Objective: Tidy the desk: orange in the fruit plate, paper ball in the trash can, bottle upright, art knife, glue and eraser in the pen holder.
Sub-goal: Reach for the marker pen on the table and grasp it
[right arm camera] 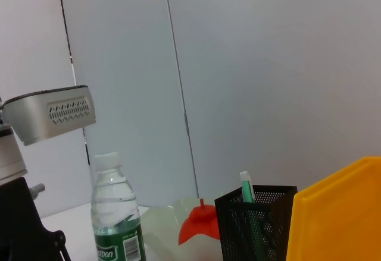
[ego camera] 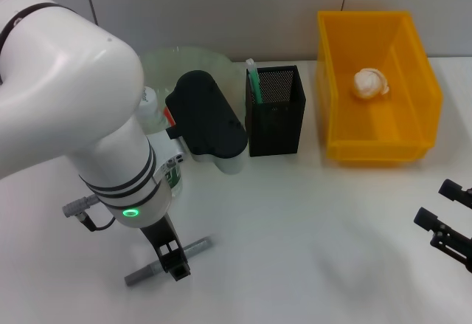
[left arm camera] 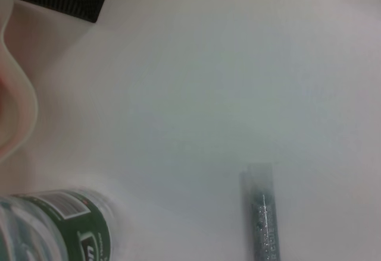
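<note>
Glue (ego camera: pixel 168 258), a grey stick, lies flat on the white bench (ego camera: pixel 295 235), right under the left hand (ego camera: pixel 174 262). The left hand points down at the middle of the stick, with its black fingers on either side of it. I cannot tell if the fingers squeeze the stick or only stand around it. In the left wrist view, one end of the glue (left arm camera: pixel 262 213) shows on the bare bench, and the green label of the bottle (left arm camera: pixel 56 225) is near it.

Just behind the left hand stands the bottle (ego camera: pixel 171 169), upright, mostly hidden by the big white arm. In the right wrist view the bottle (right arm camera: pixel 116 219) shows its white cap on top. Farther back is the pale green fruit plate (ego camera: pixel 188 62). Beside it stands the black mesh pen holder (ego camera: pixel 275 110) with a green thing sticking up in it. Past that, well away from the left hand, is the yellow trash can (ego camera: pixel 376 80) with the paper ball (ego camera: pixel 370 83) inside.

The right hand (ego camera: pixel 448 224) rests far off at the bench's other side, and its fingers are apart.
</note>
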Controlling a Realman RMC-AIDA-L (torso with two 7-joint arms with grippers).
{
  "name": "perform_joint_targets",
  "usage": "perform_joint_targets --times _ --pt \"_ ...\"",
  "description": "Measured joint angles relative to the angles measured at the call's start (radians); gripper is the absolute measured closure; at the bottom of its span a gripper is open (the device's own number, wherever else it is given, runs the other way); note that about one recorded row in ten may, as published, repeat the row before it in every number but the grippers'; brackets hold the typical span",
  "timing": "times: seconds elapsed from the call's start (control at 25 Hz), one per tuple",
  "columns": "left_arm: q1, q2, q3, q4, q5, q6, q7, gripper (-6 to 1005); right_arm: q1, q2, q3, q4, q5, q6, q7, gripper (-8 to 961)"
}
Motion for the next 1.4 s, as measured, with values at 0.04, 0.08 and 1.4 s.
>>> perform_joint_targets --times 0.04,0.08,1.4 --pt "0.0 0.0 0.0 0.0 0.0 0.0 0.0 339 0.0 0.0 0.0 -0.002 0.0 0.0 -0.001 259" --pt "0.0 0.0 0.0 0.0 0.0 0.0 0.0 339 0.0 0.0 0.0 -0.002 0.0 0.0 -0.001 259" --pt "-0.009 0.0 -0.001 -0.093 -0.017 -0.045 0.008 493 0.005 0.0 0.002 -0.009 0.0 0.0 -0.004 259"
